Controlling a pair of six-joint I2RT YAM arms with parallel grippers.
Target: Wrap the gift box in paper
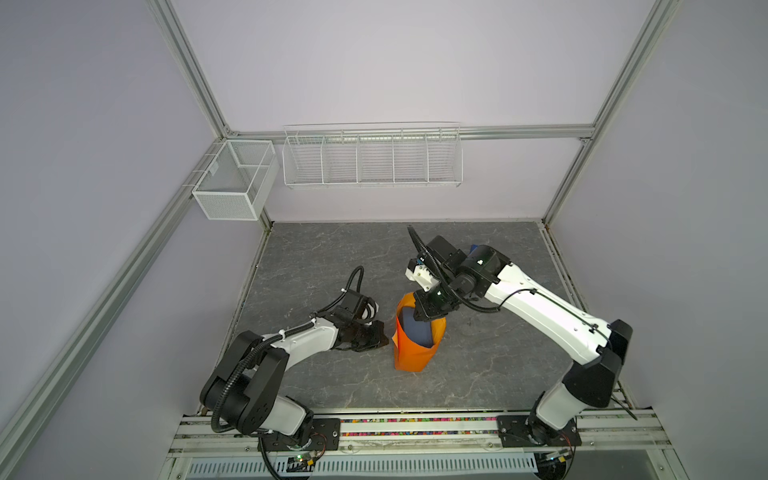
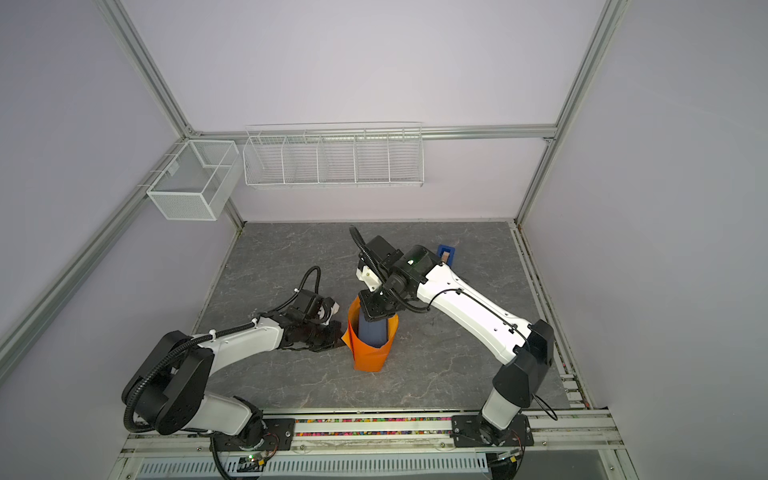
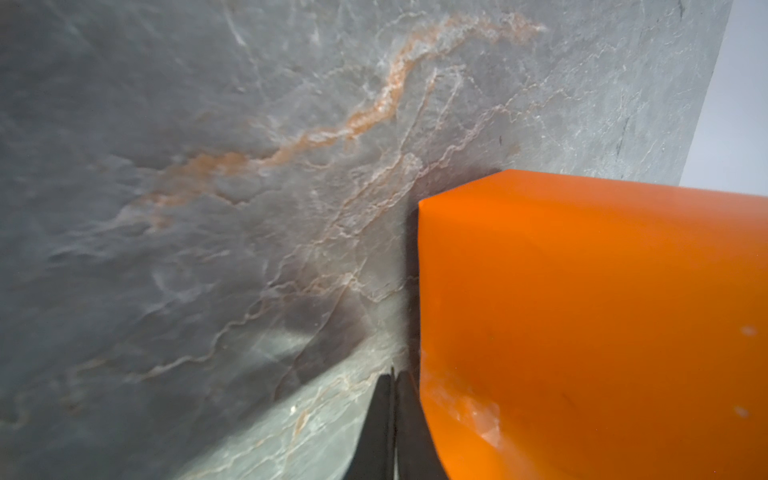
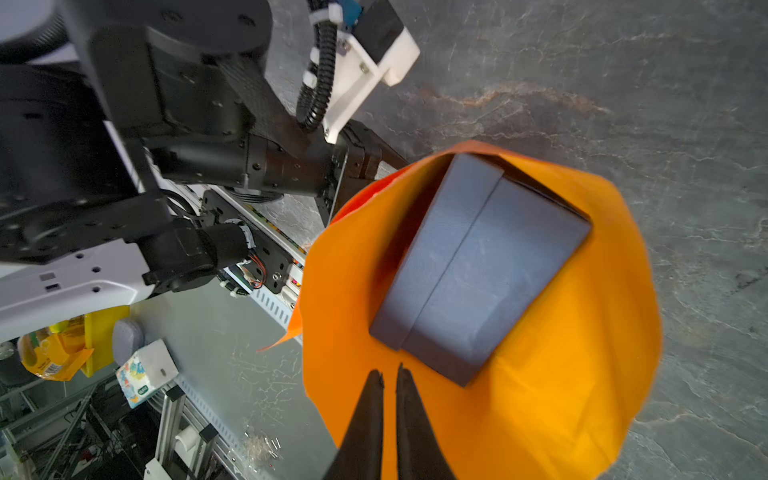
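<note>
1. The paper (image 1: 415,357) (image 2: 370,357) is standing near the middle of the table (image 1: 498,374) as an upright orange sleeve. It is open at the top and narrowing toward its near end.
2. The gift box (image 1: 419,330) (image 2: 376,332) is sitting inside that sleeve, below the rim, with its navy surface showing through the open top in both top views.
3. In the right wrist view the paper (image 4: 561,395) is rising around the gift box (image 4: 478,270) on every side. A stepped seam is running along the box's length.
4. The left gripper (image 1: 384,338) (image 2: 338,334) is reaching in low from the left. Its tip is touching the sleeve's left wall, where a small orange flap is sticking out.
5. In the left wrist view its fingers (image 3: 380,428) are pressing together with no gap, and the paper (image 3: 582,311) is lying right against one of them. Whether any paper edge is being caught between them I cannot tell.
6. The right gripper (image 1: 422,313) (image 2: 374,313) is hanging over the far rim of the sleeve and pointing down into it.
7. In the right wrist view its fingers (image 4: 365,424) are sitting closed, with only a thin slit showing between them, over the paper's rim. Whether they are pinching the paper I cannot tell.
8. A bright blue tape dispenser (image 2: 446,252) is standing at the far right of the table, well apart from the paper and just beyond the right arm.
9. A white wire rack (image 1: 370,158) is hanging on the far wall, with a mesh basket (image 1: 232,187) beside it in the far left corner.
</note>
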